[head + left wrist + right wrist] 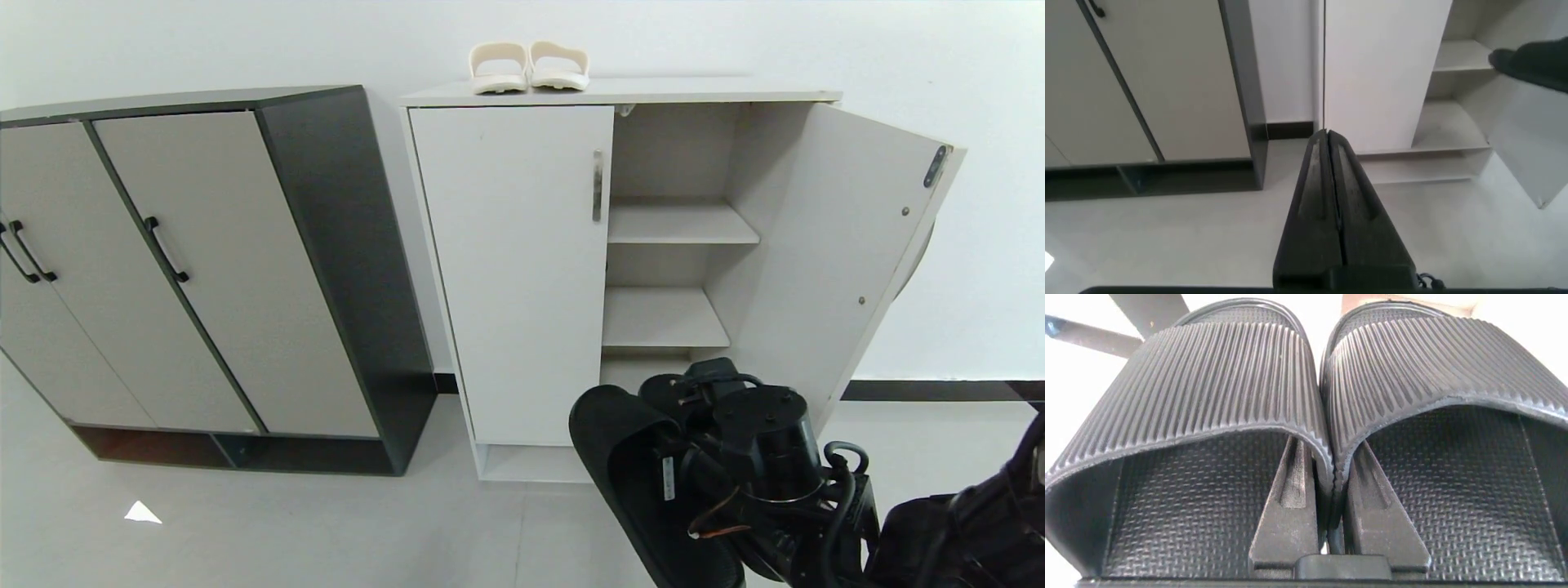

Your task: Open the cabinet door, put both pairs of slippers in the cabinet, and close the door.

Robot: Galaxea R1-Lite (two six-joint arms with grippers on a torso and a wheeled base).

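Observation:
The white cabinet point(514, 269) stands against the wall with its right door point(841, 245) swung wide open and its left door closed. Bare shelves point(678, 224) show inside. A pair of white slippers point(529, 67) rests on the cabinet's top. My right gripper point(1329, 457) is shut on a pair of black slippers point(624, 465), one finger inside each, pinching their adjoining sides. The pair hangs low in front of the open compartment. My left gripper point(1327, 140) is shut with nothing in it, above the floor and facing the cabinet's closed door; the black slippers' tip point(1535, 61) shows beyond it.
A dark grey cabinet point(204, 261) with three closed doors stands to the left of the white one. A small white scrap point(143, 513) lies on the grey floor at the left. Open floor runs in front of both cabinets.

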